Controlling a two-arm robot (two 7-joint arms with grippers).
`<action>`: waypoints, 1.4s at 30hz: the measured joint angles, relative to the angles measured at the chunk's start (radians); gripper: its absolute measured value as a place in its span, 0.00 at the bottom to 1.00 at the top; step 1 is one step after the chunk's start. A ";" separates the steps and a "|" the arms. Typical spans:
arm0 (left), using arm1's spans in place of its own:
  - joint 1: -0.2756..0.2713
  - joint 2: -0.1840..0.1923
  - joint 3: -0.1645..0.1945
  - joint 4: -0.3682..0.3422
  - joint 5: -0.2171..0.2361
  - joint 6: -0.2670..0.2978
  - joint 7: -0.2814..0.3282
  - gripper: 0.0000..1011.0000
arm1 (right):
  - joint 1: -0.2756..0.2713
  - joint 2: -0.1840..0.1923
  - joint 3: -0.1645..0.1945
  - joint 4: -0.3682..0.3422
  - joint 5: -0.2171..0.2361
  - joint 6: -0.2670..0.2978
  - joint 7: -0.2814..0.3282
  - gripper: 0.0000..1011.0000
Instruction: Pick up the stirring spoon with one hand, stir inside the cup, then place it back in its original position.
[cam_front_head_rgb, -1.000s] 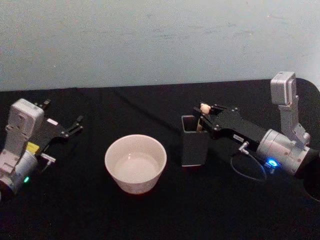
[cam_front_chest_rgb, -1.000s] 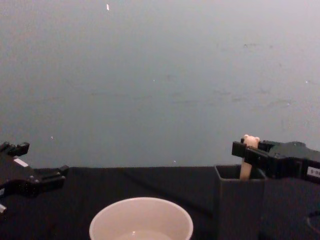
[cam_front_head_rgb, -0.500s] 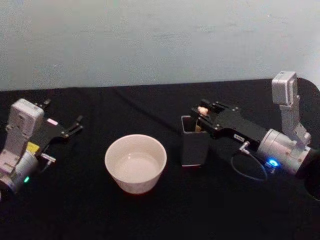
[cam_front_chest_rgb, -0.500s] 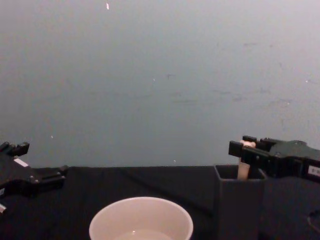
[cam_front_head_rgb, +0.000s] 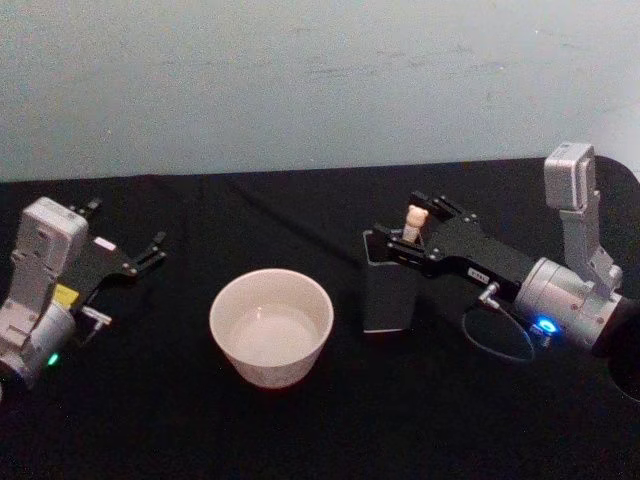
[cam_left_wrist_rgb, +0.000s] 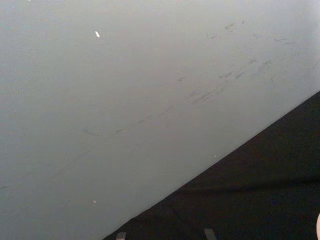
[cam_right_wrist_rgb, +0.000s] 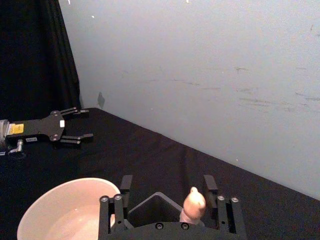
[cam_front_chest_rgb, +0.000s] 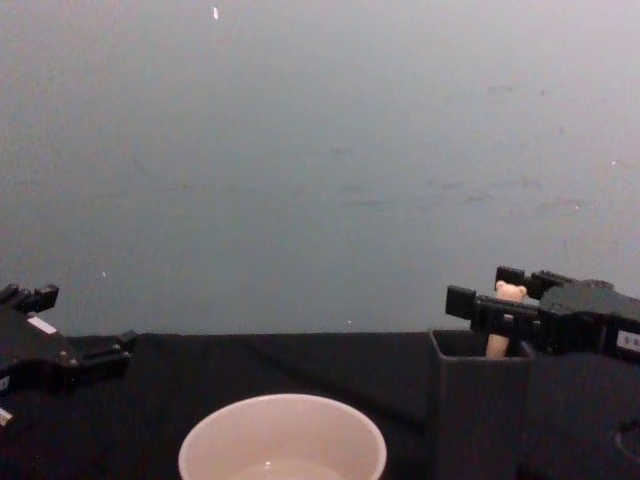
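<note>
Right gripper, black on a silver wrist, reaches over the top of the dark grey square holder; its fingers stand spread wide on either side of the stirring spoon, not closed on it. The spoon stands upright in the holder, bear head above the rim. The cream-white cup sits left of the holder. Left gripper rests open at far left.

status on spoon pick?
Right gripper open, straddling peach bear-head spoon standing in dark grey square holder. Left gripper parked. Cream cup unobstructed.
</note>
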 joint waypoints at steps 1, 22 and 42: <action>0.000 0.000 0.000 0.000 0.000 0.000 0.000 0.99 | 0.000 0.000 0.000 0.000 0.000 0.000 0.000 0.88; 0.000 0.000 0.000 0.000 0.000 0.000 0.000 0.99 | -0.025 -0.040 0.101 -0.080 -0.022 -0.104 -0.150 0.99; 0.000 0.000 0.000 0.000 0.000 0.000 0.000 0.99 | -0.039 -0.121 0.108 0.111 -0.226 -0.035 -0.371 0.99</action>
